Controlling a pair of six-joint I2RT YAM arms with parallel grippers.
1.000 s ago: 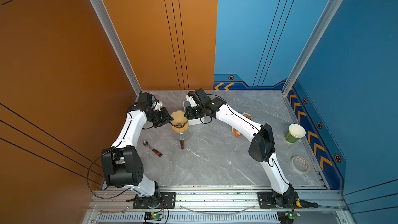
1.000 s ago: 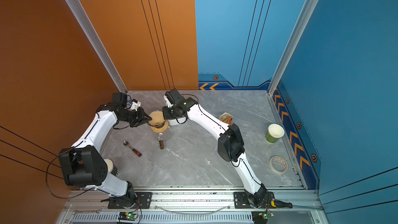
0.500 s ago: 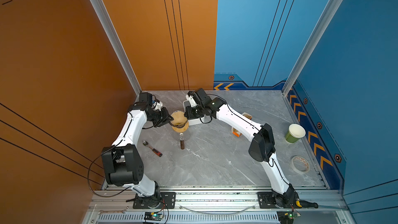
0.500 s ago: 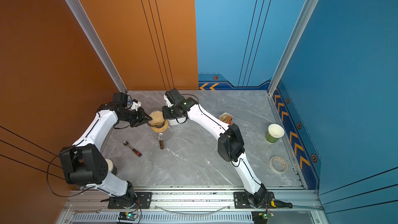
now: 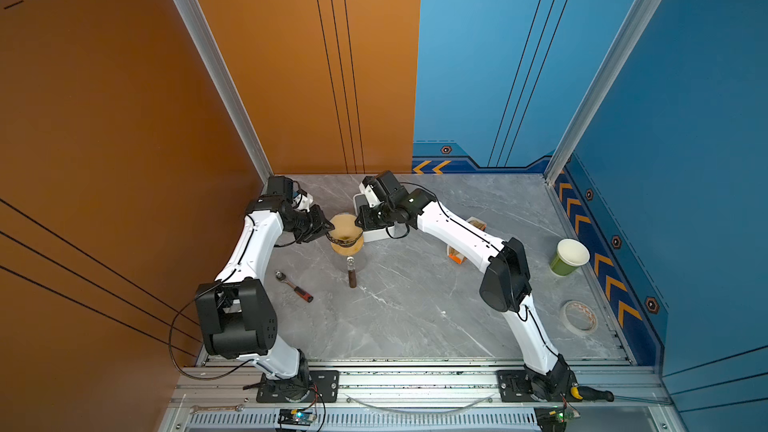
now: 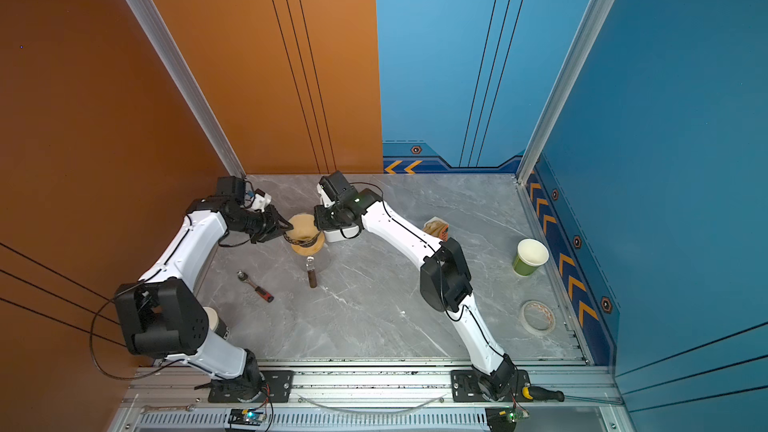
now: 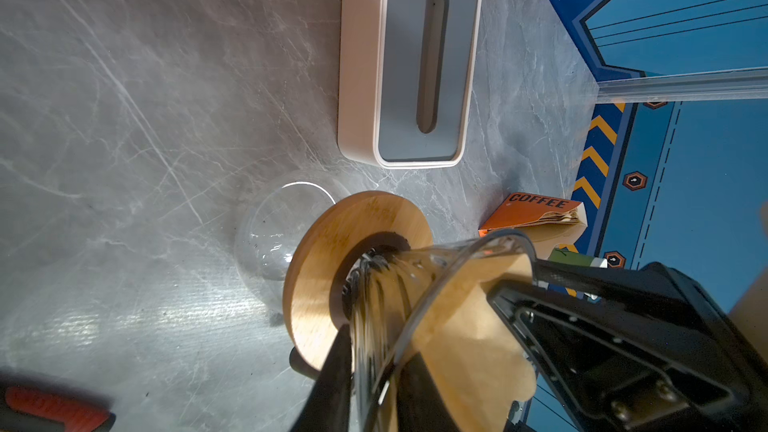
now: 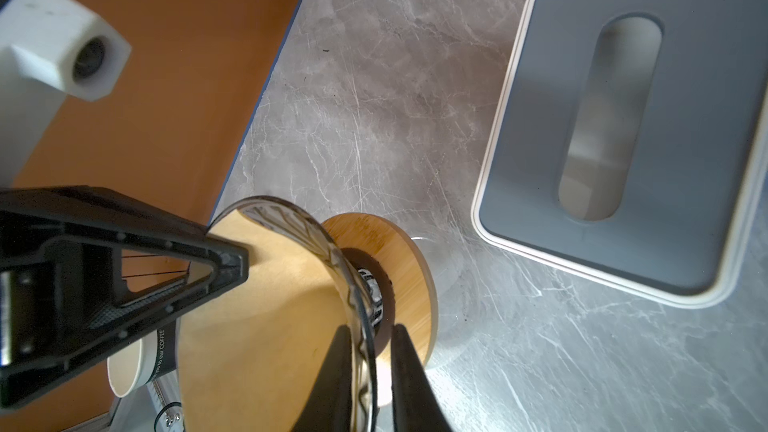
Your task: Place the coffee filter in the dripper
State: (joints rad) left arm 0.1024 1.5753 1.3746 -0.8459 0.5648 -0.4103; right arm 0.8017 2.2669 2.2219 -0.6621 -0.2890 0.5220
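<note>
tan-brown paper cone coffee filter (image 7: 465, 326) lies inside the dark grey see-through ribbed dripper (image 7: 386, 284), which is seated in the round wooden ring (image 8: 399, 251) above the grey marble surface (image 5: 415, 305). right pincer (image 8: 370, 328) straddles the rim, jaws slightly parted. left pincer (image 7: 378, 342) straddles the opposite rim; grip cannot be told.

- The coffee filter (image 8: 257, 326) was plain tan-brown.
- The dripper (image 7: 386, 284) was see-through dark grey, spiral-ribbed.
- The wooden ring (image 7: 332, 251) showed pale honey-coloured grain.
- The worktop (image 5: 415, 305) was grey marble veined in white.
- The box (image 7: 361, 76) had a white rim and slate-grey top.
- The packet (image 7: 528, 211) was orange, lettered COFFEE in black.
- The cup (image 5: 563, 268) was green outside, cream inside.
</note>
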